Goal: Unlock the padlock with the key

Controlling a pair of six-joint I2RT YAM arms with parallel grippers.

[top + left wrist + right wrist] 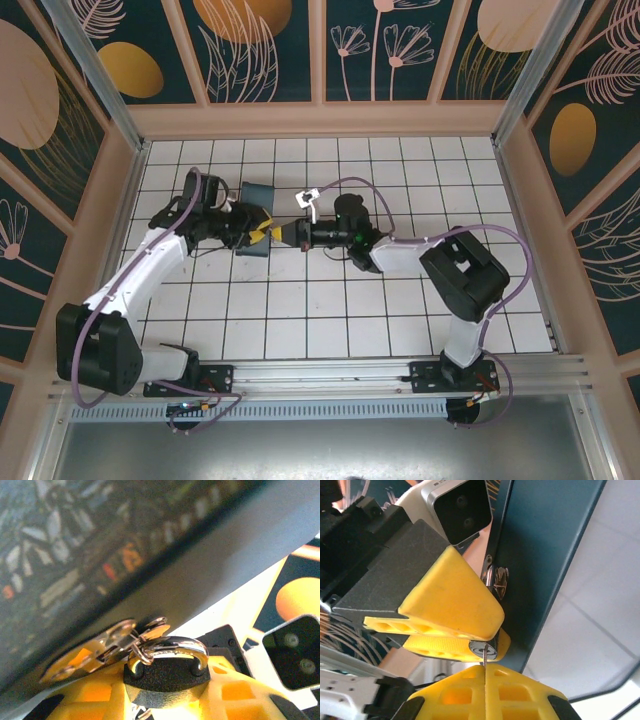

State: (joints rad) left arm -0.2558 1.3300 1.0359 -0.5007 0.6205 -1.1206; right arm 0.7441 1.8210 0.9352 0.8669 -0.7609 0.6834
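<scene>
The padlock (167, 675) has a dark body and a silvery shackle (172, 646). My left gripper (166, 692) is shut on it, yellow fingers (82, 695) on both sides. The shackle goes through the metal latch on the blue box. In the right wrist view my right gripper (484, 670) is shut on the key (484, 658), a thin blade seen edge-on. Its tip sits at the round keyhole face of the padlock (485, 649). From above, the left gripper (257, 232) and right gripper (284, 235) meet tip to tip.
The blue box (255, 195) stands just behind the two grippers, and its dark side wall (540, 565) is close beside the lock. A small white camera is mounted on the right wrist. White tiled floor (330, 310) lies open toward the arm bases.
</scene>
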